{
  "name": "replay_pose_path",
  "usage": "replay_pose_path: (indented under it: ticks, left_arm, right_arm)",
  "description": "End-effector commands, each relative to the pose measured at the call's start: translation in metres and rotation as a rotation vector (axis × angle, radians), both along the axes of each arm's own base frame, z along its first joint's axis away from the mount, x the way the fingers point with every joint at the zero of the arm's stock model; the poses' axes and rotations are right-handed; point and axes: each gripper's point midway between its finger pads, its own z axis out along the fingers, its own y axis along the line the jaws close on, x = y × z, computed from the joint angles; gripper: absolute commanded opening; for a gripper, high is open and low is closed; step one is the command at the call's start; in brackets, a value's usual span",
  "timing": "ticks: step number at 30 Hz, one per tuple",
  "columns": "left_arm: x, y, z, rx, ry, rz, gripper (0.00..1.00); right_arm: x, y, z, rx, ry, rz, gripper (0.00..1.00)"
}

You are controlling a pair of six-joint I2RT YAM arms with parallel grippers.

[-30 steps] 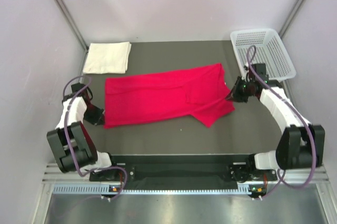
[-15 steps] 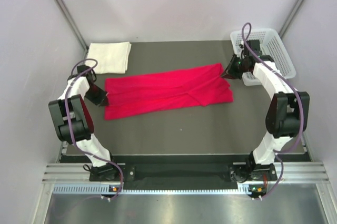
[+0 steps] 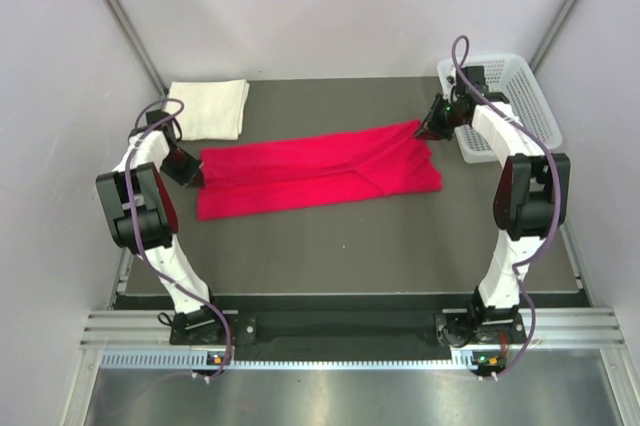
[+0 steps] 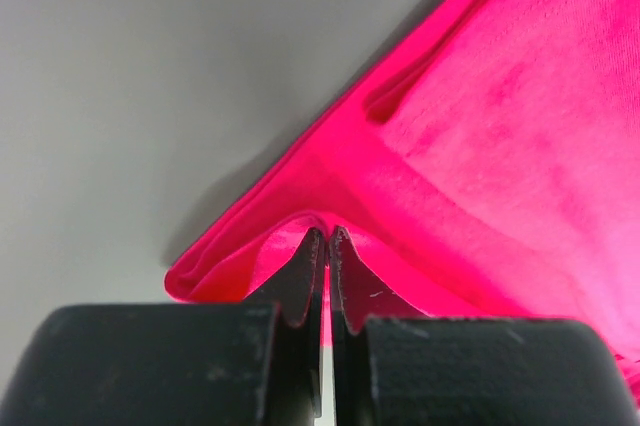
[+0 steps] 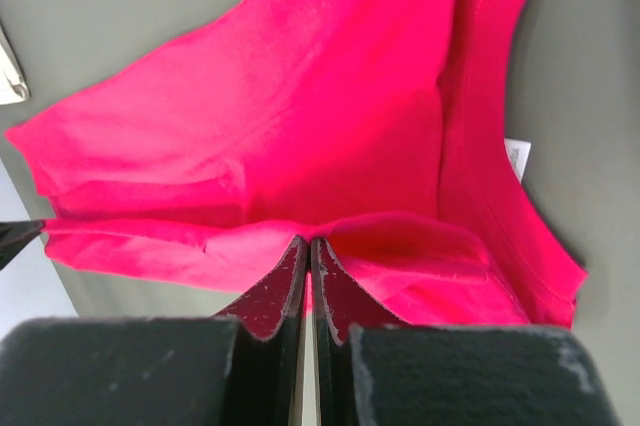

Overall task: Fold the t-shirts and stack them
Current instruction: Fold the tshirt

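**Red shirt stretched between both arms, lying 9 to 3**

The red shirt lies as a long narrow band across the middle of the worktop. Its long axis runs roughly 9 o'clock to 3 o'clock, with the 3 o'clock end sitting a little farther back.

The left fingers are pinched tight on a ridge of red cloth at the 9 o'clock end. The right fingers are nipped just as tight on a fold at the far corner of the 3 o'clock end. From each pair of fingers the rest of the shirt runs straight toward the other arm, so each arm has its own end and neither is nearer the middle.

The white shirt is already a neat folded square at about 10 o'clock from the red one, just beyond the left arm's end. The basket sits at 2 o'clock, just beside the right arm.

To my eye the next fold has to go crosswise, one end carried along that 9-to-3 line over the other. The pile being on the left, the left arm is better placed for stacking.
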Motion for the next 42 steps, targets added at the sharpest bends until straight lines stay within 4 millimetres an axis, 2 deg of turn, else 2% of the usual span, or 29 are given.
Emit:
replay_pose_path:
  ticks: [1, 12, 28, 29, 31, 32, 34, 35, 36, 39, 41, 42]
  left_arm:
    - [0.010, 0.006, 0.000, 0.019, -0.003, -0.007, 0.00]
    - [0.014, 0.010, -0.014, 0.022, 0.035, 0.001, 0.00]
    - [0.026, 0.014, -0.018, 0.028, 0.016, -0.016, 0.00]
    - [0.028, 0.017, -0.015, 0.042, 0.009, -0.016, 0.00]
    - [0.030, 0.025, -0.006, 0.090, -0.003, -0.022, 0.08]
    - [0.034, 0.034, 0.010, 0.149, -0.032, -0.015, 0.14]
    - [0.036, 0.045, 0.028, 0.212, -0.059, -0.029, 0.29]
    - [0.037, 0.048, 0.045, 0.239, -0.088, -0.032, 0.32]
    - [0.036, 0.051, 0.053, 0.258, -0.098, -0.036, 0.34]
    - [0.033, 0.042, 0.077, 0.248, -0.162, -0.051, 0.36]
    - [0.026, 0.026, 0.082, 0.216, -0.197, -0.075, 0.37]
    - [0.029, 0.018, 0.084, 0.201, -0.233, -0.092, 0.37]
  right_arm:
    - [0.016, 0.003, 0.013, 0.006, -0.048, 0.016, 0.00]
    - [0.034, 0.006, -0.001, 0.019, -0.026, 0.020, 0.00]
    - [0.044, 0.006, -0.023, 0.022, 0.007, 0.019, 0.01]
    - [0.046, 0.005, -0.024, 0.019, -0.001, 0.019, 0.02]
    - [0.053, 0.003, -0.032, 0.015, 0.002, 0.020, 0.05]
    - [0.061, -0.001, -0.036, 0.007, 0.001, 0.015, 0.14]
    - [0.068, -0.005, -0.037, -0.003, 0.005, 0.013, 0.22]
    - [0.080, -0.005, -0.021, -0.004, -0.034, 0.016, 0.26]
    - [0.076, -0.009, -0.027, -0.022, 0.001, 0.026, 0.28]
    - [0.077, -0.019, -0.003, -0.092, -0.046, 0.029, 0.35]
    - [0.068, -0.019, 0.012, -0.126, -0.074, 0.040, 0.37]
    - [0.063, -0.018, 0.015, -0.137, -0.077, 0.046, 0.37]
